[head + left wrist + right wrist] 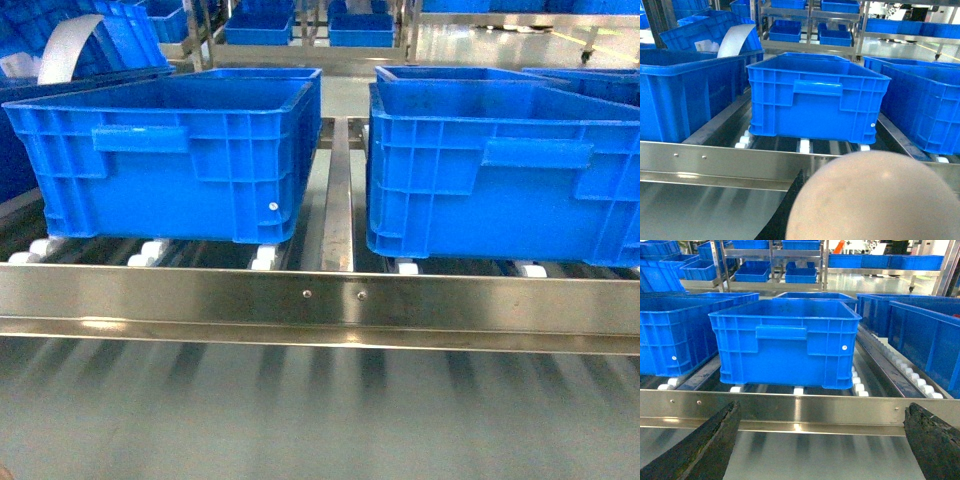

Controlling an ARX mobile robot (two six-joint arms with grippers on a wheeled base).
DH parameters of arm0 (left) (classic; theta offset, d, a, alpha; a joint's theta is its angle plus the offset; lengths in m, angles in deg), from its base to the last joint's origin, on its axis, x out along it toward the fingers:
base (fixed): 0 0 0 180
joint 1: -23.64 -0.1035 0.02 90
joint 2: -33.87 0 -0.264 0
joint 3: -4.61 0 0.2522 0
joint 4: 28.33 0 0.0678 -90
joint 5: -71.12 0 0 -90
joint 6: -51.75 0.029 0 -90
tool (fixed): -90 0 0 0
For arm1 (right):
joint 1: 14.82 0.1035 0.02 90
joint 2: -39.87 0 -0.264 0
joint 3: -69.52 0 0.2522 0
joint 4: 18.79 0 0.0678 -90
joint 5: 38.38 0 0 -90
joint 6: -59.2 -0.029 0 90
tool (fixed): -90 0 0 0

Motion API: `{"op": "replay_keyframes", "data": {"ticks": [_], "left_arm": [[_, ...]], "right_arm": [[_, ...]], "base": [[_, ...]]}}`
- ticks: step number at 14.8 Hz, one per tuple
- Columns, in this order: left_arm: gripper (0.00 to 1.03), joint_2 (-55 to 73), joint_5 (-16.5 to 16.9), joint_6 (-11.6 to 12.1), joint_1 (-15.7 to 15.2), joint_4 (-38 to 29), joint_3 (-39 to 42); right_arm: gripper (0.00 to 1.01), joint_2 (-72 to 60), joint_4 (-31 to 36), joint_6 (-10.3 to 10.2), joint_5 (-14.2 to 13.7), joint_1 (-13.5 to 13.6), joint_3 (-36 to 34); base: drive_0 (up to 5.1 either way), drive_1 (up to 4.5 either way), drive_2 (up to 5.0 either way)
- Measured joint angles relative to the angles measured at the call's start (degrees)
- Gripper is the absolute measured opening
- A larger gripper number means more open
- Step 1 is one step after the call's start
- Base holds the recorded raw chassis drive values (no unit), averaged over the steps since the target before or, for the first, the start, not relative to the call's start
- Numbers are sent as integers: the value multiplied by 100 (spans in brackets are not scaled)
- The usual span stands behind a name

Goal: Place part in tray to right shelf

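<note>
The right shelf, a steel roller rack with a long front rail [320, 300], runs across all three views. In the left wrist view a cream rounded surface, most likely the part [875, 200], fills the lower right close to the camera. One dark finger [787, 205] lies against its left side, and the rest of my left gripper is hidden behind it. My right gripper [822, 440] stands open in front of the rail [800, 410], its two dark fingers far apart with nothing between them. The part is most likely in my left gripper. Neither gripper shows in the head view.
Two large blue crates [170, 160] [500, 170] sit on the white rollers just behind the rail, with a steel divider [338, 200] between them. More crates and racks stand behind. A white curved sheet [735, 40] leans in a crate at the left. Shiny grey floor lies below the rail.
</note>
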Motion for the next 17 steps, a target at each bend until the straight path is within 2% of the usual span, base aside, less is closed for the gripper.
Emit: {"op": "replay_keyframes", "data": {"ticks": [17], "left_arm": [[12,0,0,2,0,0,0]], "right_arm": [[98,0,0,0,0,0,0]], "base": [[0,0,0]]}}
